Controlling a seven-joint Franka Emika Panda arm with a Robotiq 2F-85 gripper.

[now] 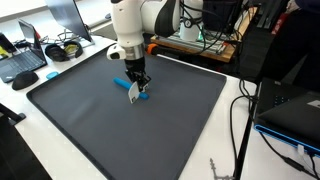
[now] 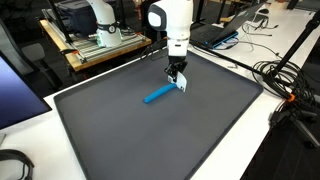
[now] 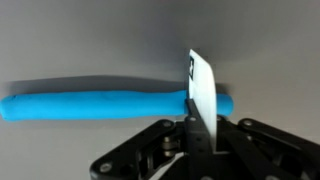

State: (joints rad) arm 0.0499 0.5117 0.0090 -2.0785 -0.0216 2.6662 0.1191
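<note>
A long blue marker-like stick (image 3: 100, 105) lies flat on the dark grey mat (image 1: 90, 120). It also shows in both exterior views (image 1: 124, 84) (image 2: 158, 95). My gripper (image 3: 197, 125) hovers just above one end of the stick. It is shut on a thin white card-like piece (image 3: 203, 85), which stands upright between the fingers and crosses in front of the stick's end. The card (image 2: 182, 86) shows in both exterior views below the fingers (image 1: 135, 92).
The mat covers a white table (image 2: 290, 150). A laptop (image 1: 22, 62), headphones (image 1: 62, 48) and cables lie off the mat at one side. Another laptop (image 1: 295, 110) and cables (image 2: 285, 80) sit at the other side. A shelf with gear (image 2: 95, 40) stands behind.
</note>
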